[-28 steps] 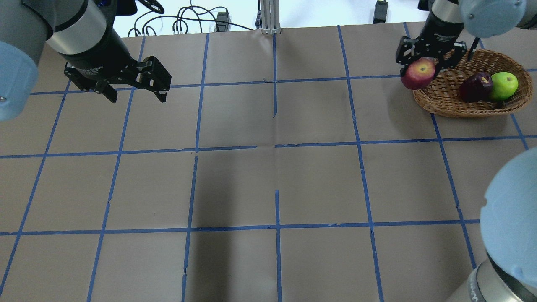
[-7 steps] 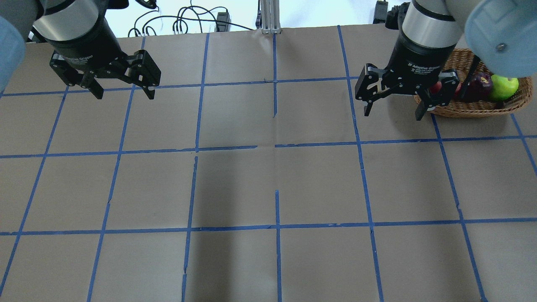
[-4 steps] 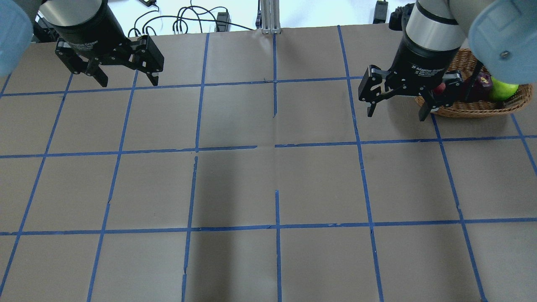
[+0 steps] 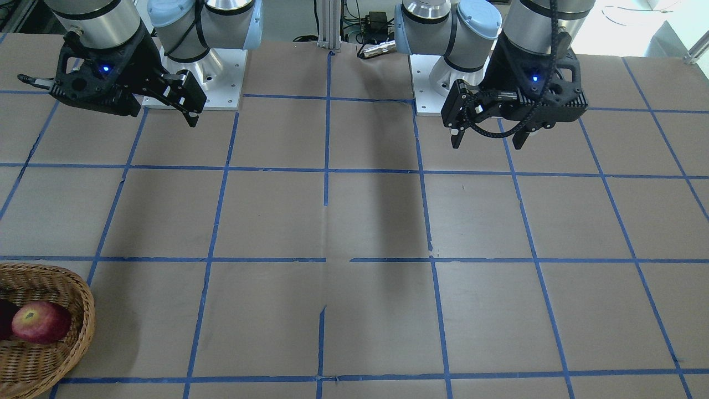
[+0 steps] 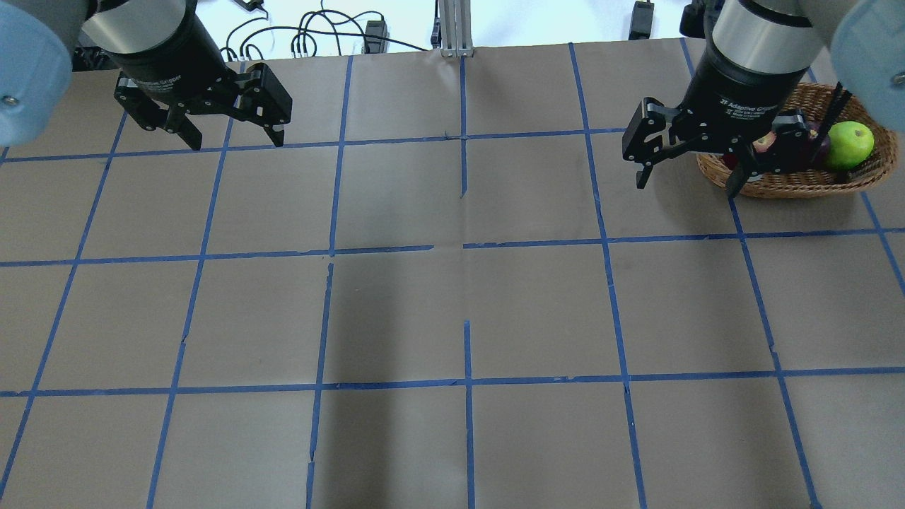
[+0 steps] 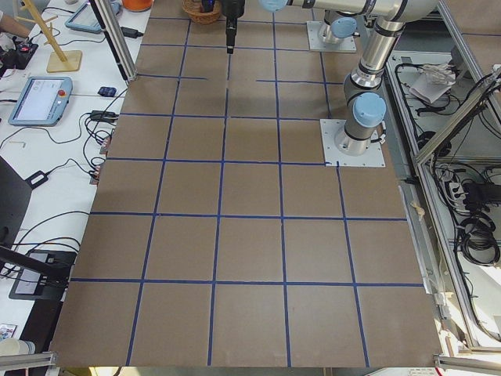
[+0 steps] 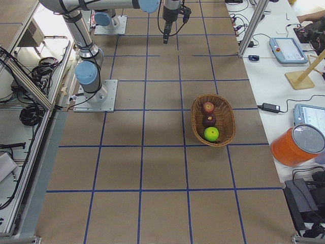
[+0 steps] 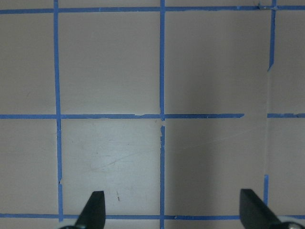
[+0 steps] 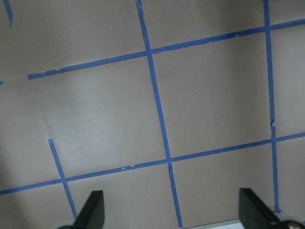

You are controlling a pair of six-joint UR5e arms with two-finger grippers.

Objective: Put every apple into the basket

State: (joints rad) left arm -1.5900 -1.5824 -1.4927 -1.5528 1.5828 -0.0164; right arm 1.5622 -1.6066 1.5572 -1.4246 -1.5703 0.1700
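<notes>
Right hand [image 5: 686, 182] is being held above the surface [image 5: 530, 311] with its two fingers spread wide apart and nothing between them. In the right wrist view, only brown paper and blue tape lines are being shown between the fingertips [image 9: 93, 210]. Left hand [image 5: 237, 141] is likewise being held wide apart and empty, over the far left part of the surface, and the same bare taped paper is being shown between its fingertips [image 8: 94, 210] in the left wrist view. All three apples are being carried inside the basket [image 7: 195, 124], which is being supported by the surface at its far right side as seen from overhead. In the view from the robot's right end, the apples are being presented in one row: the red apple [image 7: 207, 108] at one end, the dark maroon apple [image 7: 209, 121] in the middle and touching it, and the green apple [image 7: 211, 133] at the other end. In the overhead view, the basket's left part, with the red and maroon apples, is being partly hidden by the right hand's body, while the green apple is being left in plain sight.
</notes>
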